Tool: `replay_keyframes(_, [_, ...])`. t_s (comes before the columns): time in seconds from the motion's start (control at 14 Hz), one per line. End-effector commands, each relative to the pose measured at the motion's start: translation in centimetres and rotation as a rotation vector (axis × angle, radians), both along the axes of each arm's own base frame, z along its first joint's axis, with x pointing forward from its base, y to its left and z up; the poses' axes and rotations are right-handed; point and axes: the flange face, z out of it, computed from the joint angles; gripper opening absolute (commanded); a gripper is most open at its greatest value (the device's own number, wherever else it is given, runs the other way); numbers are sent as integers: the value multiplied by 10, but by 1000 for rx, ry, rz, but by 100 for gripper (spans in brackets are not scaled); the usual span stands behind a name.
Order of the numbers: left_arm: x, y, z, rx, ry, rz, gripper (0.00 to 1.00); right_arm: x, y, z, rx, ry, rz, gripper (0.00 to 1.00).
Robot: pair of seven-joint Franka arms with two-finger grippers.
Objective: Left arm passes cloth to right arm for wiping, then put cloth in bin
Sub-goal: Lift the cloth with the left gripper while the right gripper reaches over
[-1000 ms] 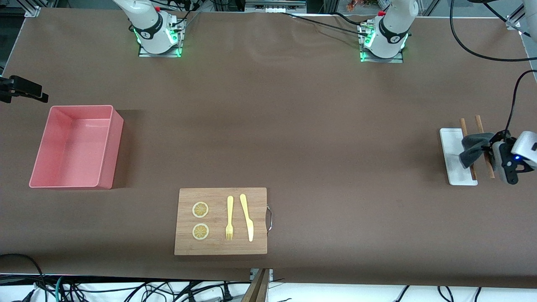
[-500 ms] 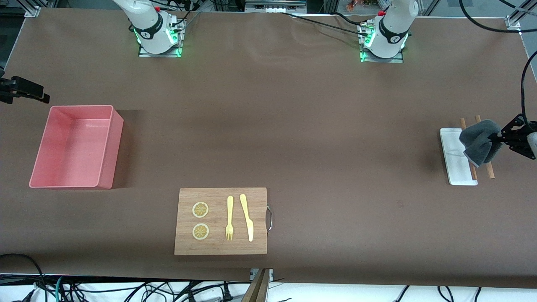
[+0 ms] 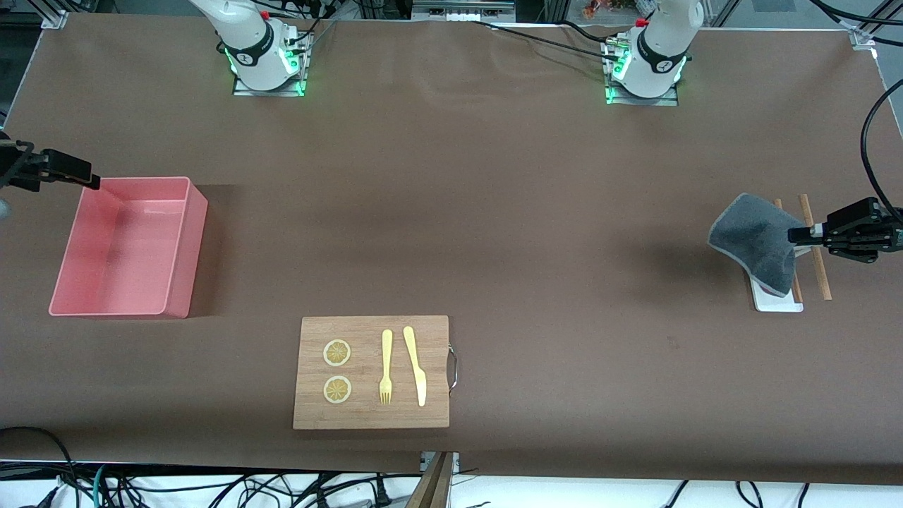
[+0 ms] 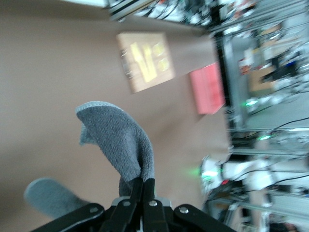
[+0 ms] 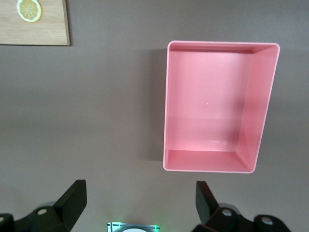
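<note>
The cloth [image 3: 753, 238] hangs dark grey side out from my left gripper [image 3: 796, 235], which is shut on one edge of it, in the air over the small white tray [image 3: 776, 305] at the left arm's end of the table. In the left wrist view the cloth [image 4: 119, 140] droops from the closed fingertips [image 4: 149, 186]. The pink bin [image 3: 182, 261] stands empty at the right arm's end. My right gripper [image 3: 83, 179] hovers open at the bin's outer corner. Its wrist view looks down on the bin [image 5: 251, 96], with nothing between the fingers [image 5: 75, 195].
A wooden board [image 3: 370, 416] with two lemon slices [image 3: 337, 353], a yellow fork [image 3: 386, 367] and knife [image 3: 416, 367] lies near the front camera. Two chopsticks [image 3: 818, 264] lie by the white tray. Both arm bases stand along the table's back edge.
My left gripper has lifted the cloth off the white tray and swung level; the cloth now hangs spread out. My right gripper has shifted a little toward the bin.
</note>
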Motion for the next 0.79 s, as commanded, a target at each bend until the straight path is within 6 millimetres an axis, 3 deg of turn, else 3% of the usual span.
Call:
replay_keyframes(0.0, [13,-32,-22,-238,31,-9,0,4,-3,-4,1,4,11,100])
replay_keyframes(0.14, [24,-82,-33,-355,47,-47,0,5,-3,-7,3,12,8,100])
replay_keyframes(0.43, [42,-176,-43,-418,-3,-91,0,11,16,-16,7,23,-51,100])
replay_keyframes(0.71, [49,-236,-45,-382,-41,-77,0,24,88,-32,-14,14,-146,100])
